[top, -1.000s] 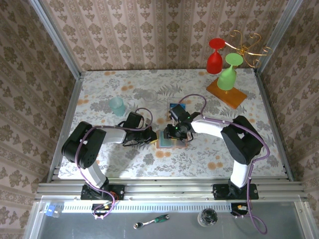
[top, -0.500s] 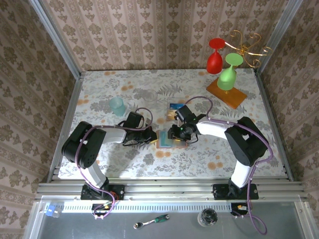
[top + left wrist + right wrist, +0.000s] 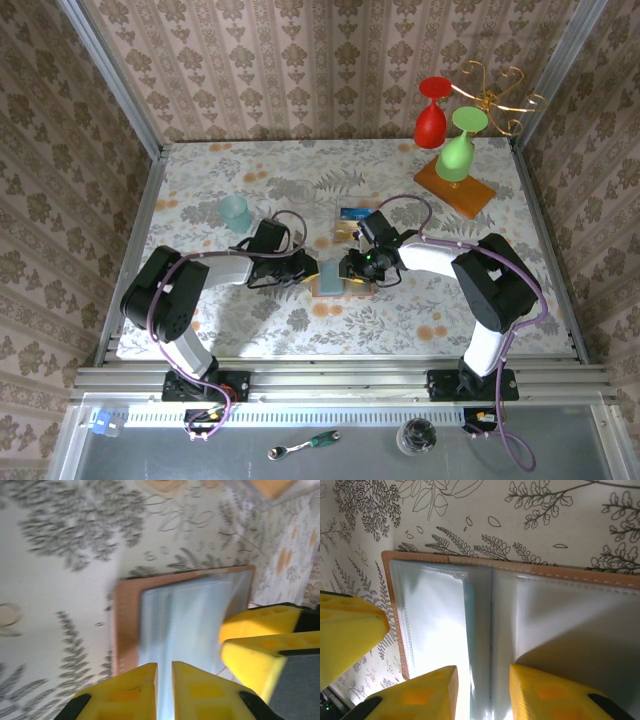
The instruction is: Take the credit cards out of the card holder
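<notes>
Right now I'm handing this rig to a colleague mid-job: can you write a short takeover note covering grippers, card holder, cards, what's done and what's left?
The left gripper sits low at the left side of the card holder, jaws nearly together; whether it pinches anything cannot be told.
The right gripper is open, straddling the seam between the pockets.
The card holder lies open on the table, inside up; the left pocket still seems to hold a pale blue-green card.
The blue card and what looks like the tan card lie just beyond it.
Done: two cards seem out. Left: get the remaining card out of the left pocket.
</notes>
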### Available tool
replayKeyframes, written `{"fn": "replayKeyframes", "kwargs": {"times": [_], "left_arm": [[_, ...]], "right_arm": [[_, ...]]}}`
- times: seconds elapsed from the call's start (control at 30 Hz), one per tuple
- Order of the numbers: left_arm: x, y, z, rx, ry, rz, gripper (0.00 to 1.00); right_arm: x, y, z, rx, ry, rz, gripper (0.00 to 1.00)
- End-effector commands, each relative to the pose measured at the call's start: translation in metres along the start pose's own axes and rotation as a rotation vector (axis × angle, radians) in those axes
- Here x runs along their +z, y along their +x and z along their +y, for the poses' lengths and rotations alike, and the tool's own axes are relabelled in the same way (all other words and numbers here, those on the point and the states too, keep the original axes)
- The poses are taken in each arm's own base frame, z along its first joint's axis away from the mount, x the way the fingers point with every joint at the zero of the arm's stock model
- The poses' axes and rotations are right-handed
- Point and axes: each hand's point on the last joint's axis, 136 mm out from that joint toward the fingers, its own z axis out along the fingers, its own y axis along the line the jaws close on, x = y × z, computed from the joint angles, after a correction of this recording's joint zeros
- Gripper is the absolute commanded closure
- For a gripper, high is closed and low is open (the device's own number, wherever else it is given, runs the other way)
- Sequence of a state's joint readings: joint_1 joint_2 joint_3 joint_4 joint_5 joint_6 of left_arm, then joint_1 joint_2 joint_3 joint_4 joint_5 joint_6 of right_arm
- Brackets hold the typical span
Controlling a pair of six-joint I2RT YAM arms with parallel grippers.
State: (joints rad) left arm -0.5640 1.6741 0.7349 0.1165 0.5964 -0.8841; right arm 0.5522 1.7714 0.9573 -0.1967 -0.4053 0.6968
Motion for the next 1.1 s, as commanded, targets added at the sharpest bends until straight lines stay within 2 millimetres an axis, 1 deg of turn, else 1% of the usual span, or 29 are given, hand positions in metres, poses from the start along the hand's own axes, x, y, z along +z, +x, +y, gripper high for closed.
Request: {"fn": "replayKeyframes", "kwargs": {"times": [0.0, 0.07, 0.17, 0.27, 0.4, 0.47, 0.63, 0.77, 0.93, 1.07], "left_arm": [[0.002, -0.005, -0.025, 0.023, 0.051, -0.003, 0.83], [0.004, -0.005, -0.023, 0.018, 0.043, 0.0, 0.84], [0.004, -0.004, -0.013, 0.017, -0.007, -0.001, 0.87], [0.0, 0.0, 0.001, 0.044, -0.1, 0.003, 0.9], [0.001, 0.004, 0.01, 0.043, -0.128, 0.021, 0.93], [0.004, 0.005, 0.014, 0.037, -0.127, 0.03, 0.95], [0.01, 0.009, 0.025, 0.022, -0.143, 0.044, 0.96], [0.011, 0.009, 0.03, 0.014, -0.144, 0.047, 0.97], [0.01, 0.008, 0.03, 0.014, -0.142, 0.043, 0.97], [0.007, 0.008, 0.031, 0.012, -0.141, 0.039, 0.97]], "right_arm": [[0.0, 0.005, -0.003, 0.018, -0.01, 0.017, 0.67], [-0.001, 0.004, -0.002, 0.016, -0.011, 0.014, 0.69], [-0.005, 0.002, 0.002, 0.012, -0.016, 0.005, 0.71], [-0.011, -0.002, 0.008, 0.004, -0.029, -0.01, 0.71], [-0.016, -0.005, 0.021, -0.004, -0.08, -0.02, 0.73], [-0.015, -0.005, 0.026, -0.003, -0.109, -0.017, 0.75], [-0.006, -0.001, 0.038, -0.003, -0.176, 0.027, 0.77], [0.0, 0.002, 0.035, 0.003, -0.171, 0.047, 0.78], [0.009, 0.004, 0.03, 0.012, -0.158, 0.072, 0.78], [0.01, 0.005, 0.017, 0.018, -0.094, 0.069, 0.79]]}}
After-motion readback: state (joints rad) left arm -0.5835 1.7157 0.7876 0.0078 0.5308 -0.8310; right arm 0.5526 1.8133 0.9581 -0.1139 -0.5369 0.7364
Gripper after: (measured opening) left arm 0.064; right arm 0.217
